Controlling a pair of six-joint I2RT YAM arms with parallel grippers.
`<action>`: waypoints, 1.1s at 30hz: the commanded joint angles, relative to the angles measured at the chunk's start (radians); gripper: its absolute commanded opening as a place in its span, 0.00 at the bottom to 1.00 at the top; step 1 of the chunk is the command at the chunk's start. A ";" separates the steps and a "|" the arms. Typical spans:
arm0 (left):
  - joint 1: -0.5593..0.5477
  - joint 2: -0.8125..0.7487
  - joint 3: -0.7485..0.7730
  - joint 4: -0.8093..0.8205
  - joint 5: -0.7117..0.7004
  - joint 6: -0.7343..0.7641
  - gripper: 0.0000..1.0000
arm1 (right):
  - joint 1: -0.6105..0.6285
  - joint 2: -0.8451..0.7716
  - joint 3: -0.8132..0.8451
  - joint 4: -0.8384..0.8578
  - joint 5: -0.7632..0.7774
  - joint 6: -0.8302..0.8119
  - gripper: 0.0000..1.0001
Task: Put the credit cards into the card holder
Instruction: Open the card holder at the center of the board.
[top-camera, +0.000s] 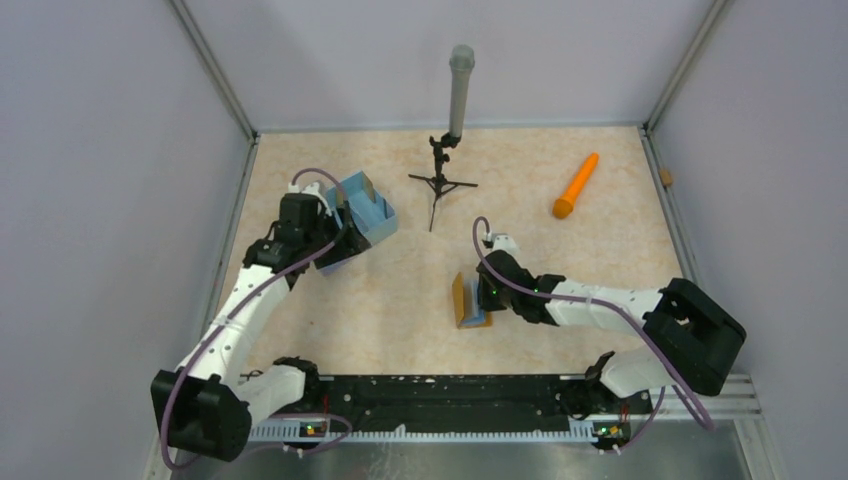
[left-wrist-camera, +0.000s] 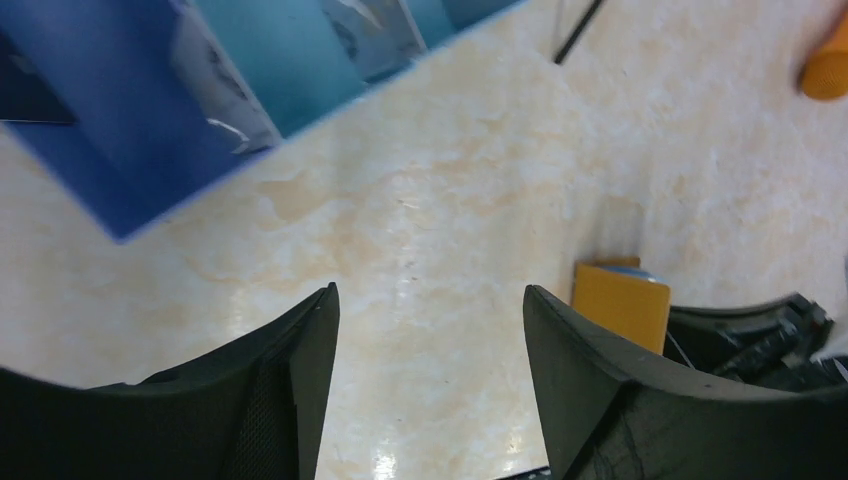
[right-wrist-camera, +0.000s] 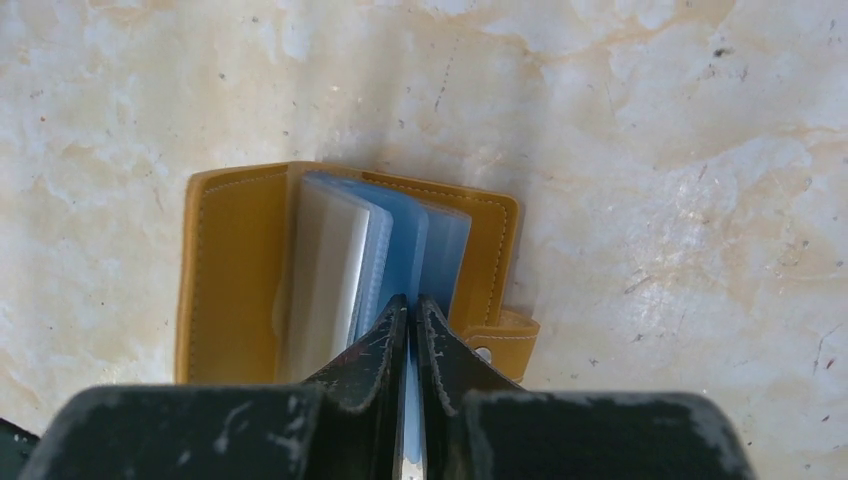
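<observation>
Pocket-opening step in hand: R pincer (right-wrist-camera: 412, 305) clamped on pocket leaf of holder (right-wrist-camera: 235, 270), L pincer (left-wrist-camera: 430, 300) agape, empty, near tray (left-wrist-camera: 120, 140); next req. lifting card (left-wrist-camera: 372, 28) from tray w/o losing leaf.

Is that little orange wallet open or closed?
Open. The card holder lies spread on the table, its bluish sleeves fanned out, the right gripper shut on one.

Mustard-orange card holder (right-wrist-camera: 235, 270) open on the pale table (right-wrist-camera: 650, 150), greyish-blue pockets (right-wrist-camera: 425, 250) fanned apart
</observation>
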 joint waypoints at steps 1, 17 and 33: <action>0.095 0.003 0.060 -0.060 -0.013 0.110 0.71 | 0.004 -0.035 0.053 -0.010 0.018 -0.023 0.13; 0.156 -0.005 0.049 -0.036 0.057 0.129 0.72 | 0.004 -0.030 0.114 -0.075 0.053 -0.054 0.52; 0.241 -0.029 0.046 -0.036 0.104 0.165 0.72 | 0.044 0.020 0.173 -0.074 0.025 -0.082 0.28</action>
